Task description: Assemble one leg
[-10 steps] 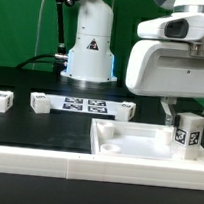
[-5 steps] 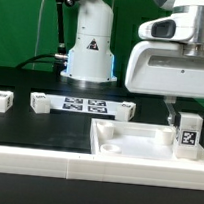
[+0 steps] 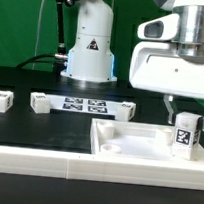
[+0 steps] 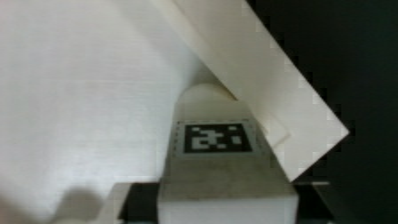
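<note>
My gripper (image 3: 188, 110) is shut on a leg (image 3: 184, 134), a small white block with a black-and-white marker on its face. I hold it upright over the right corner of the large white panel (image 3: 136, 145), near its corner socket. In the wrist view the leg (image 4: 221, 150) fills the space between my fingers (image 4: 141, 203), with the panel (image 4: 80, 90) below and its raised edge (image 4: 285, 90) beside it. Whether the leg's lower end touches the panel I cannot tell.
The marker board (image 3: 84, 105) lies behind the panel. Three more legs lie on the black table: one at the exterior view's left (image 3: 1, 101), one by the board's left end (image 3: 40, 104), one by its right end (image 3: 124, 111). The robot base (image 3: 92, 44) stands behind.
My gripper has turned with the leg, staying over the panel's right corner. The leg now shows a different side to the exterior camera.
</note>
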`<state>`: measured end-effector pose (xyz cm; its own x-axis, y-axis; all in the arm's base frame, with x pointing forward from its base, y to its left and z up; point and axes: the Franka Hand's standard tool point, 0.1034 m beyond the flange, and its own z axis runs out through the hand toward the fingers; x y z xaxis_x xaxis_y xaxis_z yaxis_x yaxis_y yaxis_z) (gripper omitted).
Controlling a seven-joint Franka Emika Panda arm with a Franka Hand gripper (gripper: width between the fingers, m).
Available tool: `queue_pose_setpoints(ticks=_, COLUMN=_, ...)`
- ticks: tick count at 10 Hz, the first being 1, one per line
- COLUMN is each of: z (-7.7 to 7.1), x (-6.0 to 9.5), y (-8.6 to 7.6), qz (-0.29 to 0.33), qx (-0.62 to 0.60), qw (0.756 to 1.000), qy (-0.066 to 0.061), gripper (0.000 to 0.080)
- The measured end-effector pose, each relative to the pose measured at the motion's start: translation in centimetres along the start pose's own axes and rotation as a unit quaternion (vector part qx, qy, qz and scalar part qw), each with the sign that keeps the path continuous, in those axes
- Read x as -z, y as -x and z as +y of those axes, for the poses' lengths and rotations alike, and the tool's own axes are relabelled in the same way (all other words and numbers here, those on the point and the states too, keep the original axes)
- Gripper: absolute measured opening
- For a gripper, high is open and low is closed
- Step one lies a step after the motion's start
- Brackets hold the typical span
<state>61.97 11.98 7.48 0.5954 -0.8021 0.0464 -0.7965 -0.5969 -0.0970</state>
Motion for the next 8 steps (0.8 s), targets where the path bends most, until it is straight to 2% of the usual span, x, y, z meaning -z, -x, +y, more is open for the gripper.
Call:
queue_pose_setpoints(ticks=3, z=0.1, x=0.03, y=-0.39, qz=-0.008, qx=-0.08, qw=0.997, qy=-0.006, gripper=0.0291)
queue_pose_setpoints(ticks=6, z=0.04, x=-0.02, y=-0.17, qz=-0.012, qx=-0.125, qw=0.992, qy=-0.007, gripper=0.0313)
queue_pose_setpoints(ticks=7, z=0.02, x=-0.02, y=-0.15, qz=-0.011, qx=-0.104, qw=0.994, qy=-0.007, gripper=0.0494)
queue_pose_setpoints(ticks=8, z=-0.06, x=-0.03, y=0.03, qz=-0.012, qx=-0.09, qw=0.996, qy=-0.008, gripper=0.0494)
